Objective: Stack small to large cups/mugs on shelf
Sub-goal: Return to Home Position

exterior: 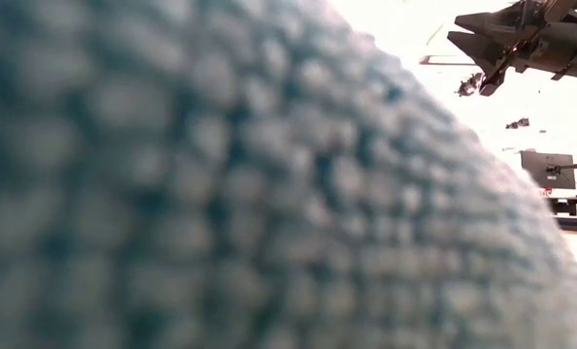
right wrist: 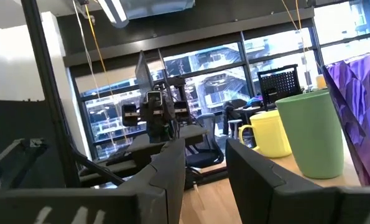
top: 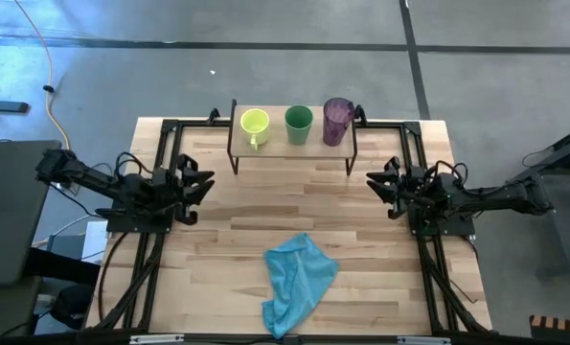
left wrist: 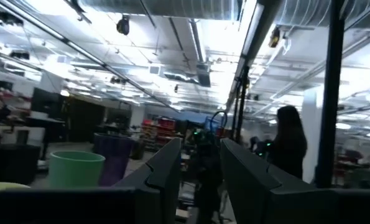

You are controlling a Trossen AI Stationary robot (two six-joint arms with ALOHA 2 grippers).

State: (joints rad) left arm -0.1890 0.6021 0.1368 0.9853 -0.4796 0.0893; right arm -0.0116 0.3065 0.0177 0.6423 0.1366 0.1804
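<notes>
1. Shelf (top: 277, 142): we log it at the far edge of the table (top: 237, 240), midway between the two arms, with all three vessels in one row on its wooden top.
2. Yellow mug (top: 255, 124): upright at the end of the row nearer the left arm, its handle turned toward the near side of the table.
3. Green cup (top: 299, 122): upright in the middle of the row, beside the mug but not touching it.
4. Purple cup (top: 337, 120): upright at the end nearer the right arm, the tallest of the three.
5. Left gripper (top: 204, 184): at the table's left side, pointing inward, well apart from the shelf. We see a narrow gap between its fingers, with nothing held.
6. Right gripper (top: 375, 184): at the table's right side, facing inward. Its fingers are likewise narrowly parted and empty.
7. Blue cloth (top: 299, 283): crumpled on the near half of the table, well apart from the shelf. It fills most of the low view.
8. Person (left wrist: 290, 146): a dark standing figure in the room, seen in the left wrist view.
</notes>
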